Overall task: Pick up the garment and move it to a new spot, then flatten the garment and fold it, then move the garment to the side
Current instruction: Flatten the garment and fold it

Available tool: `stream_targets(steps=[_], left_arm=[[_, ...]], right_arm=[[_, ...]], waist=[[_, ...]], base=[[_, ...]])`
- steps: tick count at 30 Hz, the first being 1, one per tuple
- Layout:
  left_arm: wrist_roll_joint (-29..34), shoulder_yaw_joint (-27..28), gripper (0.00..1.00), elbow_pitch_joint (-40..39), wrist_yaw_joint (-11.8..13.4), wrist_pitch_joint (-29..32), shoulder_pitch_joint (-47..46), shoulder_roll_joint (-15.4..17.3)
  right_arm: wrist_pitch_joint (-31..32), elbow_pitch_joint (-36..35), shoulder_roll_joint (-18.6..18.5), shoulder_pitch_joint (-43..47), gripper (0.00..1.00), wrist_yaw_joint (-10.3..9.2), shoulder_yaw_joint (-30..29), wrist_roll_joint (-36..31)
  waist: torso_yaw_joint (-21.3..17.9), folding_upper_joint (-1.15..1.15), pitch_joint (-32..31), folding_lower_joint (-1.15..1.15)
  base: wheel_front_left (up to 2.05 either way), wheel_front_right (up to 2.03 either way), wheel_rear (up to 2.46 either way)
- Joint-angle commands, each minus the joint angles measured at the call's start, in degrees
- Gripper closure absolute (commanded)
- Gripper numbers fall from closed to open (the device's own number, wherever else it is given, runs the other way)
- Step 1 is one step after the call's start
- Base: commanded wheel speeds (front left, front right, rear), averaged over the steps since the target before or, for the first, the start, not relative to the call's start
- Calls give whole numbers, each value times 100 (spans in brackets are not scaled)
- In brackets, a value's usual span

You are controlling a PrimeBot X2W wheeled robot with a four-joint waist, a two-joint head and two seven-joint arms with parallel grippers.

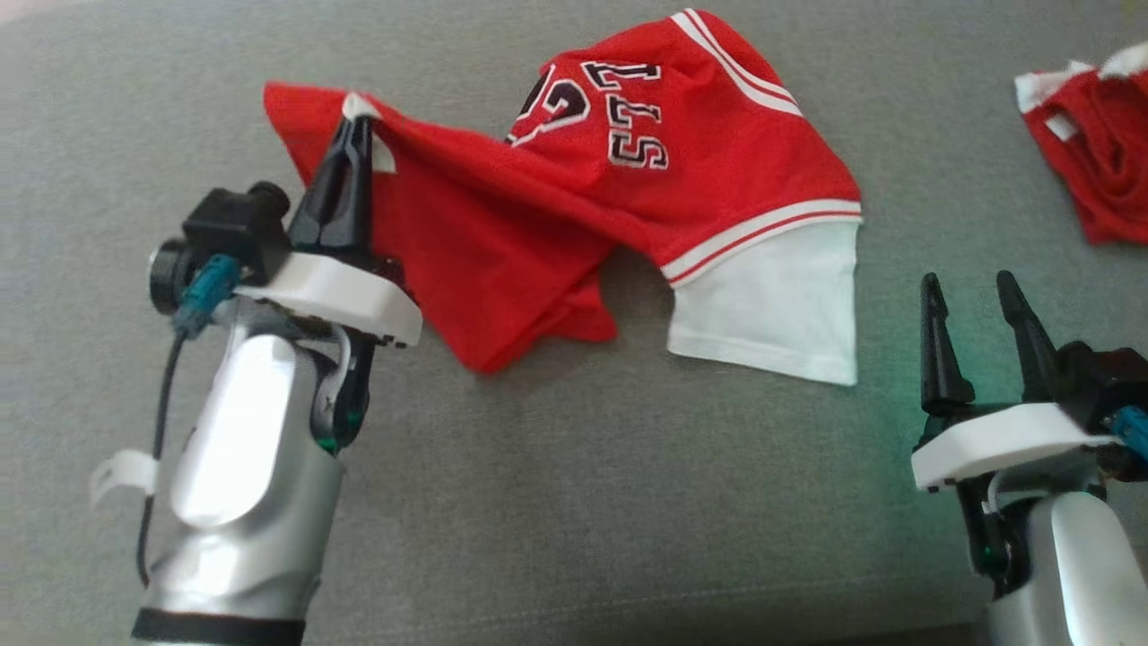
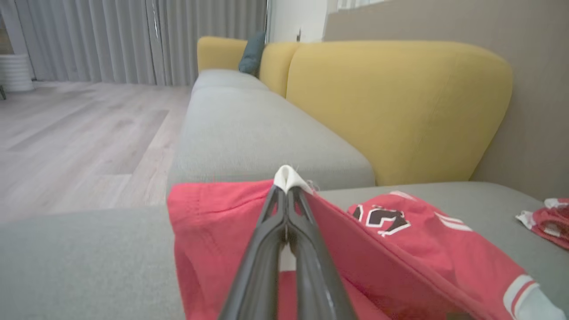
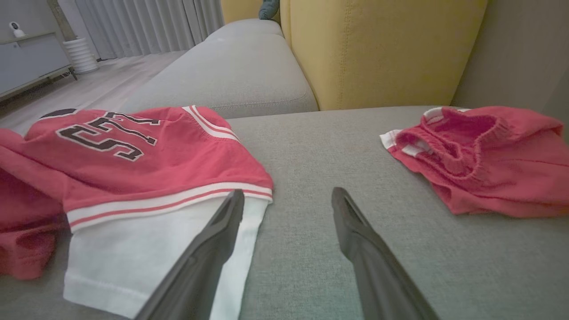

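My left claw is clamped tight on a white-trimmed edge of the jersey, holding that edge up off the grey seat. The rest lies crumpled mid-seat, its lettering partly folded under. My right claw gapes empty near the white hem. Another red garment is cut off at the right edge. Bare seat lies nearer me.

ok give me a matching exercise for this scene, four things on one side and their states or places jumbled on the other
1 left hand
2 right hand
3 numbered red jersey
4 crumpled red garment

a lying apart at the right of the grey cushion
b open, holding nothing
c shut on the jersey's edge
d pinched at one edge, white hem flat on the cushion

Pairs: 1-c, 2-b, 3-d, 4-a
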Motion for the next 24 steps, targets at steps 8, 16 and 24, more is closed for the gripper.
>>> stream_targets(steps=[8,16,24], left_arm=[[138,152,100,-1205,-155,-69,697,315],[-88,-214,100,-1601,-111,-57,2213,164],[-332,-440,100,-996,-67,-57,2634,55]], right_arm=[[-27,-165,-29,-90,0,37,162,11],[0,-193,-29,56,0,37,129,5],[54,-273,-29,50,0,37,247,7]], waist=[[394,0,-275,0],[598,0,-337,0],[689,0,-200,0]], base=[[0,0,0],[0,0,0],[0,0,0]])
